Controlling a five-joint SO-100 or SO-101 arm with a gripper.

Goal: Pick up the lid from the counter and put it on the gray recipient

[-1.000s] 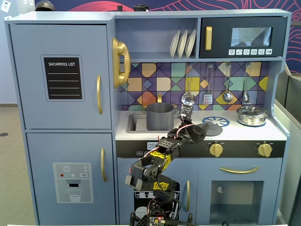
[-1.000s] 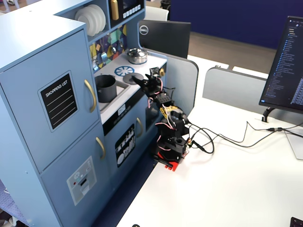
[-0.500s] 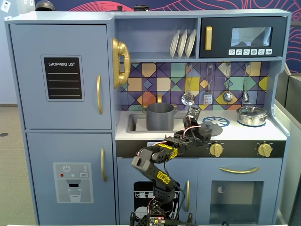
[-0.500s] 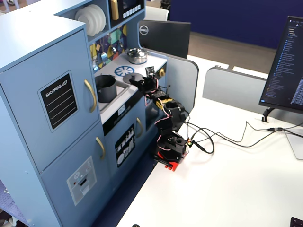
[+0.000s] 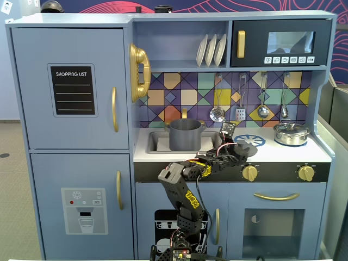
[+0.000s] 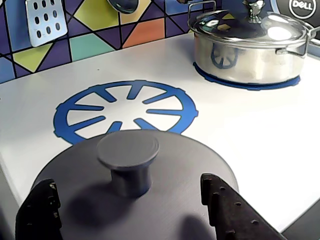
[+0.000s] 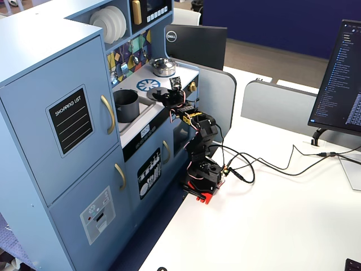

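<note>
The dark-gray lid (image 6: 170, 170) with its round center knob (image 6: 128, 150) lies flat on the white counter, just in front of the blue burner mark (image 6: 125, 111). My gripper (image 6: 132, 202) is open just above the lid, with one black finger (image 6: 40, 210) on each side of the knob and clear of it. In a fixed view the lid (image 5: 249, 148) and gripper (image 5: 238, 147) are near the counter's front edge. The gray recipient (image 5: 185, 135) stands in the sink to the left and also shows in the other fixed view (image 7: 126, 105).
A shiny silver pot with its own lid (image 6: 247, 47) stands on the second burner at the right (image 5: 291, 133). Utensils hang on the tiled back wall (image 5: 239, 103). Gold stove knobs (image 5: 249, 173) sit below the counter edge. The arm's base (image 7: 202, 175) stands on the white desk.
</note>
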